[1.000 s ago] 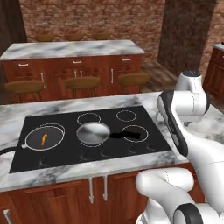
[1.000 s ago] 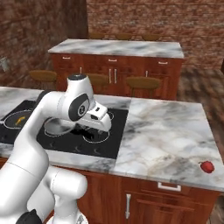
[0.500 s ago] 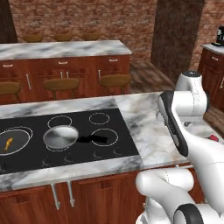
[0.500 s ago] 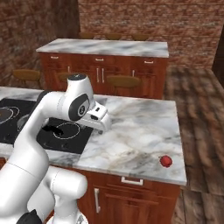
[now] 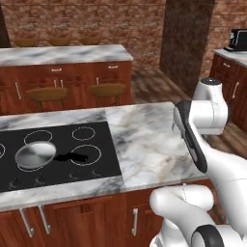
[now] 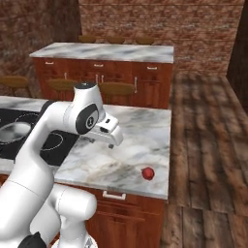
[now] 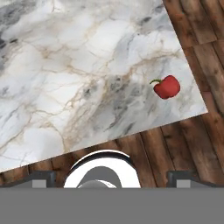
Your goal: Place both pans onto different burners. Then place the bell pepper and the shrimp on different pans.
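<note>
The red bell pepper point(image 6: 147, 173) lies on the marble counter point(image 6: 140, 140) near its front right corner, and sits at the right in the hand view point(image 7: 167, 86). My gripper point(image 6: 112, 143) hangs open above the counter, left of the pepper and clear of it. In the hand view the gripper point(image 7: 113, 178) has its tips far apart with nothing between them. A steel pan point(image 5: 34, 155) rests on a front burner of the black cooktop point(image 5: 103, 161), its dark handle pointing right; it also sits at the left edge in the right base view point(image 6: 10, 131). Empty burners point(image 5: 83, 133) lie behind it. The shrimp is out of view.
The counter ends just right of the pepper, with wooden floor point(image 6: 208, 160) beyond and below. Behind stands a second marble-topped island point(image 5: 62, 54) with bar stools point(image 5: 108, 89) along it. A dark coffee machine point(image 5: 237, 39) sits on a side counter at the far right.
The base has driven right, so the whole scene slid left: the cooktop now lies at the left edge, and the pepper is closer. The gripper stays open.
</note>
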